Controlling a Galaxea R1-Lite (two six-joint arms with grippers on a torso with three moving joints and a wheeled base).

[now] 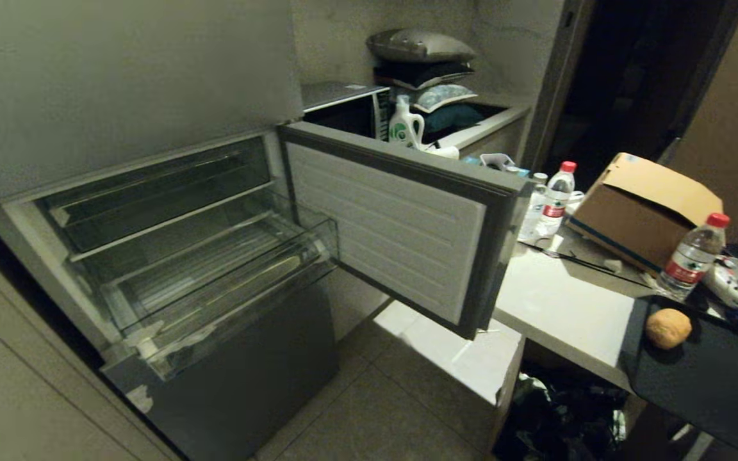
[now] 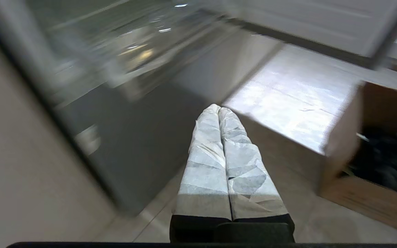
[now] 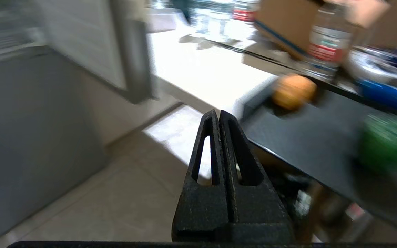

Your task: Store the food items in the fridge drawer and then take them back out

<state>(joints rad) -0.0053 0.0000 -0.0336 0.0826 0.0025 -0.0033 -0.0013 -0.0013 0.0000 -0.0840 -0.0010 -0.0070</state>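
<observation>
Potato (image 1: 668, 328) and green pepper (image 3: 388, 146) lay apart on the black table (image 1: 696, 384). Fridge drawer (image 1: 228, 288) stood pulled out (nothing inside). Left tool (image 2: 219, 109) and right tool (image 3: 216, 114) hung pressed together, holding nothing.

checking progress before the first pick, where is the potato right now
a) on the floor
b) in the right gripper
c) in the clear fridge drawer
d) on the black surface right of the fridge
d: the potato sits on the black surface, while the fridge drawer holds no food.
</observation>
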